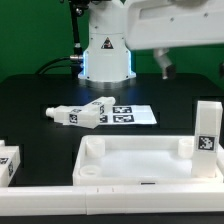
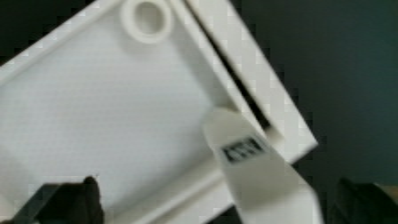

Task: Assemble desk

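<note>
The panel [image 1: 140, 160] lies flat on the black table [image 1: 30, 110], near the front of the exterior view, with its raised rim up. One leg [image 1: 207, 125] stands upright at the panel's corner on the exterior view's right, its tag facing the camera. Two more legs [image 1: 85, 113] lie on their sides farther back, partly on the marker board [image 1: 135, 114]. A fourth leg [image 1: 7, 160] lies at the exterior view's left edge, apart from the panel. The rail [image 1: 110, 200] runs along the front, just beside the panel's near rim. The arm [image 1: 170, 30] reaches out from its base toward the exterior view's right, above the table. That view does not show the fingertips clearly.

The wrist view looks down on the panel [image 2: 107, 110], with a round socket [image 2: 146, 18] showing in one corner. The upright leg [image 2: 253, 165] rises from the panel's rim toward the camera. The gripper [image 2: 217, 202] hangs over it with its fingers [image 2: 71, 200] spread wide apart and nothing between the pads. The leg's top falls in the gap between the fingers, closer to one than the other and touching neither. The panel sits well below the fingertips.
</note>
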`<state>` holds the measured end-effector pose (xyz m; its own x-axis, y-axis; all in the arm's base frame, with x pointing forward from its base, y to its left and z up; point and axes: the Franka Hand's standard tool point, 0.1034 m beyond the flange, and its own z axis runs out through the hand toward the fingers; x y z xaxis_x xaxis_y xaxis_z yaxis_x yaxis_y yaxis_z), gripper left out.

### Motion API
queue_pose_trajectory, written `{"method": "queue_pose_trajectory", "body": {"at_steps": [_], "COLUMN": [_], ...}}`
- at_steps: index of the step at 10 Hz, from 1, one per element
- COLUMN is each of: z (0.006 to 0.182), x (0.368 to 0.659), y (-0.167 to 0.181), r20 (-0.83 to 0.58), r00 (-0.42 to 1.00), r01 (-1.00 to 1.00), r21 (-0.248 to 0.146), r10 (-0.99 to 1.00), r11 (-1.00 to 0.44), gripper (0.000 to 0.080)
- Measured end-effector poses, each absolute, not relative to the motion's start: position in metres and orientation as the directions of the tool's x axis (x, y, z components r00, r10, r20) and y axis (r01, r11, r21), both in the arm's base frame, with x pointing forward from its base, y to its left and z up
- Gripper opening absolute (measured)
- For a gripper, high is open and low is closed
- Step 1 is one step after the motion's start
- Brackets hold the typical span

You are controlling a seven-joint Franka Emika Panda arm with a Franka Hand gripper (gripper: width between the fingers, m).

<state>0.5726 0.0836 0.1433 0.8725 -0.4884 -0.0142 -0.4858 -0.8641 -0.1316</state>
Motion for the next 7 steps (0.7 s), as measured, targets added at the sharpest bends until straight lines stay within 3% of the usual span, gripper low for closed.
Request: {"method": "queue_pose_trajectory", "body": {"at_steps": [2, 6, 7], "z": [0.129, 0.123, 0.12], "x": [0.55, 0.547, 0.545], "y": [0.073, 0.067, 0.062], "r20": [-0.007, 0.02, 0.024], "r00": [0.945, 0.995, 0.999], "r01": [-0.327, -0.098, 0.039], "r21": [-0.061, -0.054, -0.049], "r10": [-0.327, -0.099, 0.037], "r11": [-0.943, -0.994, -0.998], "gripper": [0.0649, 0.0649, 0.0649]}}
